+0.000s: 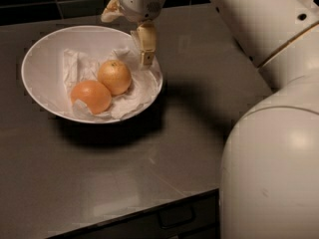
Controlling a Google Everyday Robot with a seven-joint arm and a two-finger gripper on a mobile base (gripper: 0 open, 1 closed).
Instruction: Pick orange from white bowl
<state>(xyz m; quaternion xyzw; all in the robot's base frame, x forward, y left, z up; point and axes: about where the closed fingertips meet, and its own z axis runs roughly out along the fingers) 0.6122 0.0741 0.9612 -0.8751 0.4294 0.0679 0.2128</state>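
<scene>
While the robot's big white arm (269,133) looms on the right, the grey desk (99,183) carries the white bowl (35,63), whose far right rim sits under the end effector (125,38). That end effector hangs released, tan fingers (146,44) spread, grasping nothing. Below and left of it, on crumpled paper (75,63), lies the orange (114,76), touching a deeper reddish-orange fruit (91,96) farther left.

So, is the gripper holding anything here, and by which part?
Nothing is held. The gripper hangs above the right rim of the white bowl, apart from the orange, which lies on the paper inside.
</scene>
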